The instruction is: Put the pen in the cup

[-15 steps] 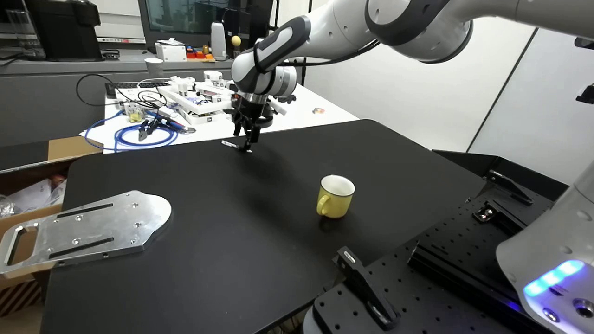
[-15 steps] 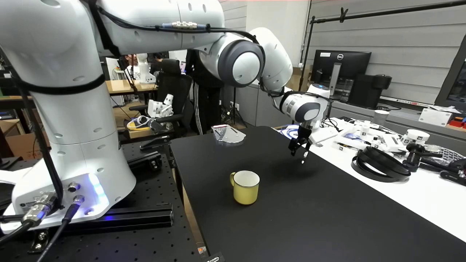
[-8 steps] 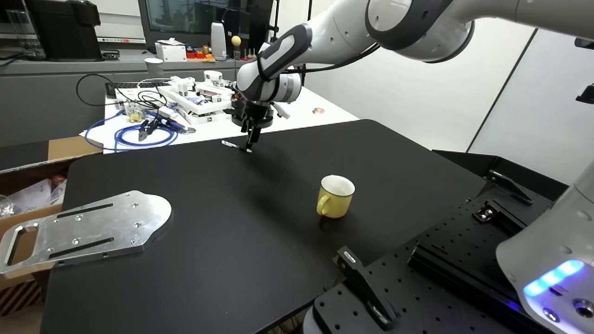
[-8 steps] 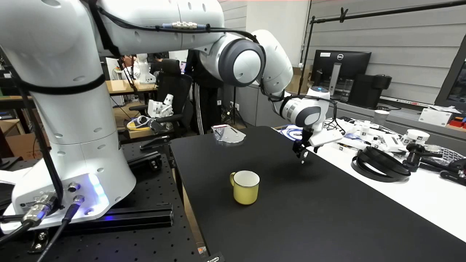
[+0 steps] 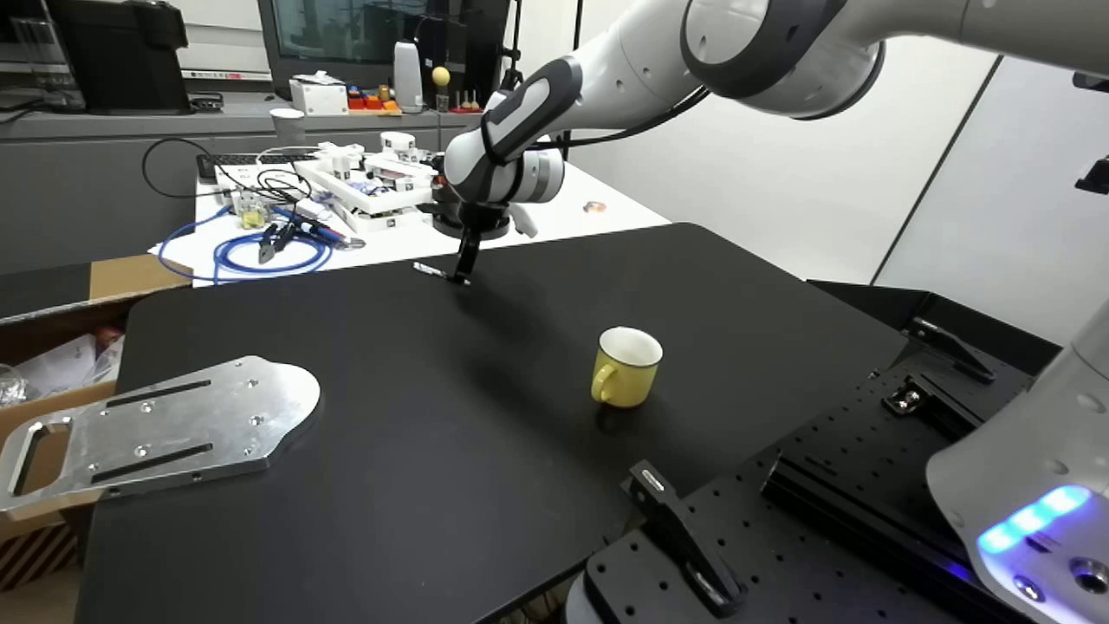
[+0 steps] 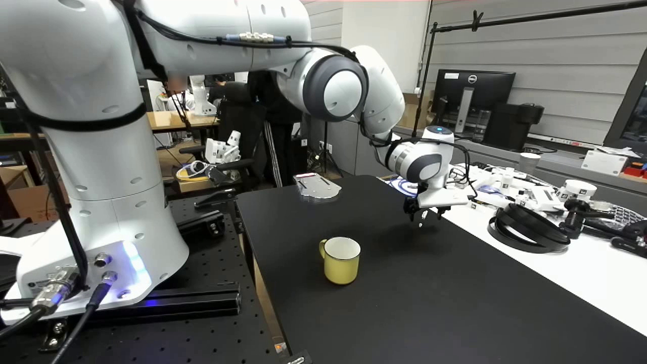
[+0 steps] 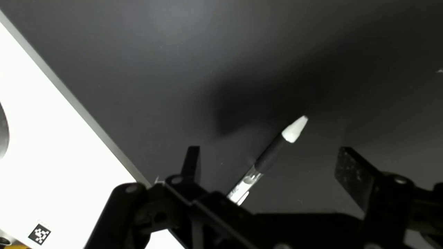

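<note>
Slim black-and-white pen [image 7: 268,159]: lying on flat black surface [image 5: 390,451], beneath black end effector [image 7: 269,154], spread wide, empty. Squat, round yellow cup [image 6: 341,263]: upright, well apart from pen. Apparently done: approach; remaining: grasp, carry, insertion.

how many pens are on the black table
1: the pen lies near the edge of the black table, under the open claw, which hides one end in the wrist view. Others could be hidden behind the claw.
</note>
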Controlling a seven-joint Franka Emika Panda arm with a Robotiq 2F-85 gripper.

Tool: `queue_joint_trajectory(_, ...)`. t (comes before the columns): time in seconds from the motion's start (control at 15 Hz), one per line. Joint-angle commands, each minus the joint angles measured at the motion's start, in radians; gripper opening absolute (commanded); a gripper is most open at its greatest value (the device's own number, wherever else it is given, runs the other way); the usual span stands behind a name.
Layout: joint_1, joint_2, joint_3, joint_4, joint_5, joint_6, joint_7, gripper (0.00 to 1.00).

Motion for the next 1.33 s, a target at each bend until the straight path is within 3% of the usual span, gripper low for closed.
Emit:
queue_joint_trajectory(0.0, 0.004, 0.001, -0.003, -0.019, -0.005, 0.038, 0.12, 1.0)
queue_joint_trajectory(0.47, 0.011, 0.003, -0.005, -0.038, -0.024, 0.073, 0.24, 0.97)
queue_joint_trajectory(0.53, 0.011, 0.004, -0.004, -0.041, -0.026, 0.073, 0.249, 0.74)
queue_joint_trajectory(0.67, 0.01, 0.004, -0.001, -0.046, -0.028, 0.075, 0.26, 0.71)
queue_joint_trajectory(1.27, 0.002, 0.003, 0.007, -0.049, -0.031, 0.08, 0.286, 0.09)
